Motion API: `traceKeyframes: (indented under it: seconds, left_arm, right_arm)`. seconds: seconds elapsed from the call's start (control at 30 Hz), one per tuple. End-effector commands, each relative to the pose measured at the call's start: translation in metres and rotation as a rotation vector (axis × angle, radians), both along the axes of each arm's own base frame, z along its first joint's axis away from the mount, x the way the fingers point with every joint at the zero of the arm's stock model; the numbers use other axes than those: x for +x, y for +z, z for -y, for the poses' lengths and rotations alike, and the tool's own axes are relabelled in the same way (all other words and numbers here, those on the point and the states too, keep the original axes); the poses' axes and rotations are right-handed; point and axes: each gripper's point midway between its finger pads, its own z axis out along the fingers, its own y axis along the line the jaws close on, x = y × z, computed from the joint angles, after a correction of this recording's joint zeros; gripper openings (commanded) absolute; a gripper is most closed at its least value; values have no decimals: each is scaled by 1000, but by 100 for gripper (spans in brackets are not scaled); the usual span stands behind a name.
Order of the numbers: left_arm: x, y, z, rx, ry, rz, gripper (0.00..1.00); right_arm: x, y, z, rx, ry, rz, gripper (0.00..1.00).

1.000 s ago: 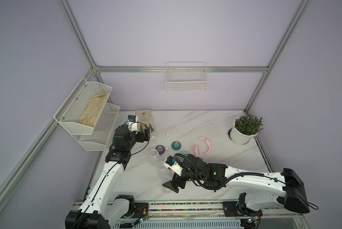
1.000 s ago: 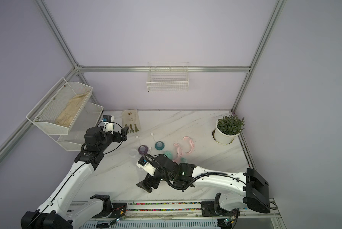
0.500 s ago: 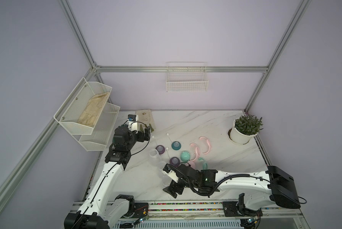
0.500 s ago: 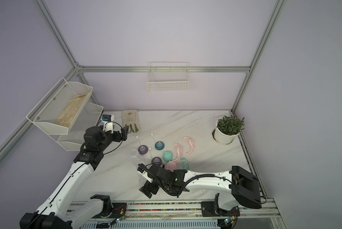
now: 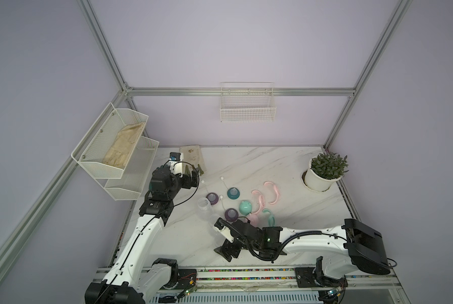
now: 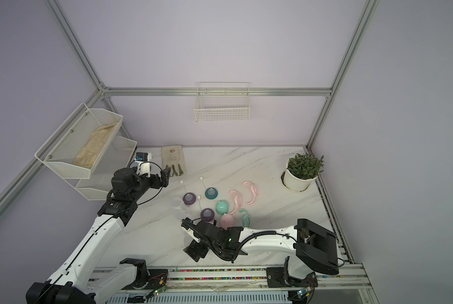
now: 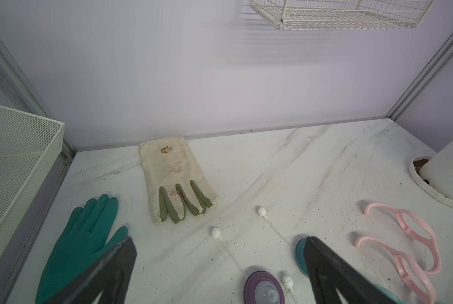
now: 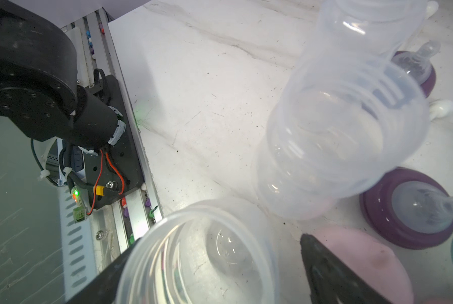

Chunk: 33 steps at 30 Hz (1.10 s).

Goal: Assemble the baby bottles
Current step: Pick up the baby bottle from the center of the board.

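Note:
Three clear bottles stand uncapped on the marble table: one (image 5: pixel 204 204), one (image 5: pixel 213 219) closer to the front, and a third (image 8: pixel 199 252) between my right gripper's fingers. My right gripper (image 8: pixel 220 240) (image 5: pixel 221 243) is open and straddles this front bottle; one finger touches it, the other stands apart. Two purple collars (image 5: pixel 212 198) (image 5: pixel 231 213), a teal collar (image 5: pixel 233 193), a mint cap (image 5: pixel 245 206), a pink cap (image 5: pixel 253 218) and pink handle rings (image 5: pixel 259 201) lie behind. My left gripper (image 7: pixel 217 242) (image 5: pixel 192 177) hovers open and empty at the back left.
A white glove (image 7: pixel 172 168) and a teal glove (image 7: pixel 83 237) lie at the back left. A mesh shelf (image 5: pixel 115 147) hangs on the left wall. A potted plant (image 5: pixel 318 181) stands back right. Thin straws with white ball ends (image 7: pixel 261 210) lie among the collars. The front rail (image 8: pixel 130 200) runs close to the right gripper.
My right forearm has swung lower toward the front, uncovering the caps and a purple collar. Its gripper has come down around the front bottle. The left arm has not moved.

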Motion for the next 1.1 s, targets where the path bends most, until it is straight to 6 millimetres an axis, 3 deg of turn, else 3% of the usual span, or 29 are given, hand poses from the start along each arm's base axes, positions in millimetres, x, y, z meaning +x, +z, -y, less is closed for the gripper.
traceKeyframes:
  seconds: [0.0,0.43,0.67,0.77,0.9,1.07]
  left_arm:
    - [2,36,2,0,-2,81,100]
    - [2,37,4,2,-13,83,100]
    - [4,43,24,-19,-120,100,100]
    - [6,55,36,-17,-193,134,100]
    - [5,71,58,-10,-332,188,100]
    - [-12,92,97,-24,-609,272,100]
  right_arm:
    - [-2,1,-5,31,-4,-3,87]
    - [-11,2,-2,31,20,-50,62]
    - [-19,42,7,93,31,-74,38]
    - [-14,68,17,133,-3,-52,37]
    - [21,94,48,146,-129,-41,37]
    - [94,128,101,102,-345,25,36]
